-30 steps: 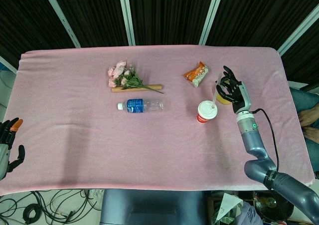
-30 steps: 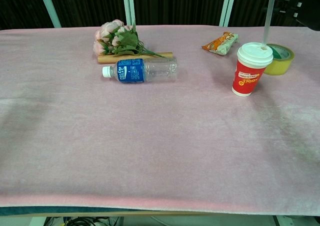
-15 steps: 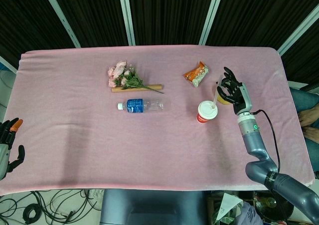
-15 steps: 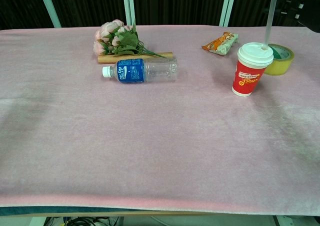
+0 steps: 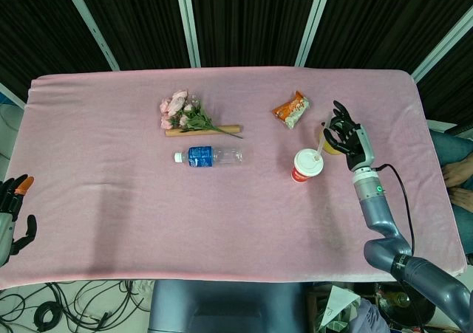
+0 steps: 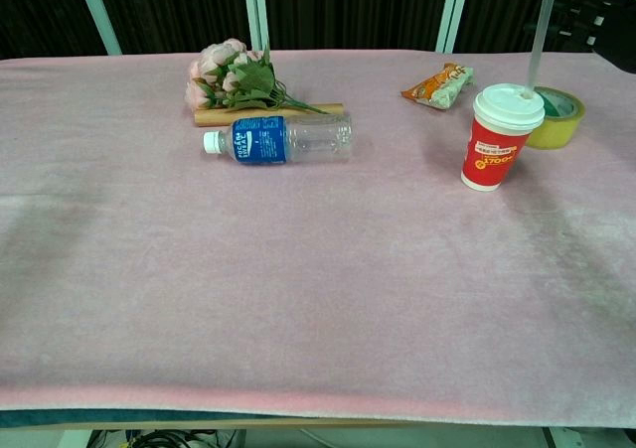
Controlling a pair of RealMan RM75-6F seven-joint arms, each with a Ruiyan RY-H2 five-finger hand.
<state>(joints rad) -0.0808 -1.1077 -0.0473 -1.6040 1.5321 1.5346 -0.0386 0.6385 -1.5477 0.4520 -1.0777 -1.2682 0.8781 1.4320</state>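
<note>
A pink cloth covers the table from edge to edge, with dark slatted panels and pale metal uprights behind it. Nearest the robot, off the table's front left corner, the left hand hangs beside the cloth with its dark fingers apart and nothing in them; one fingertip is orange. On the right side, the grey right arm rises from the front edge toward the right hand, whose black fingers are gathered at the upper end of a clear drinking straw; it appears to pinch the straw, though the contact itself is too small to make out. The straw runs down at a slight tilt into the white lid of a red paper cup, which stands upright on the cloth just left of the hand. Directly behind the cup and under the hand lies a roll of yellow tape, flat on the cloth and close to the cup. Toward the middle of the table a clear water bottle with a blue label lies on its side, cap pointing left. Just beyond it rests a bunch of pink flowers with green leaves, its stems lying along a tan stick. Further back on the right, well apart from the cup, lies an orange snack packet.
</note>
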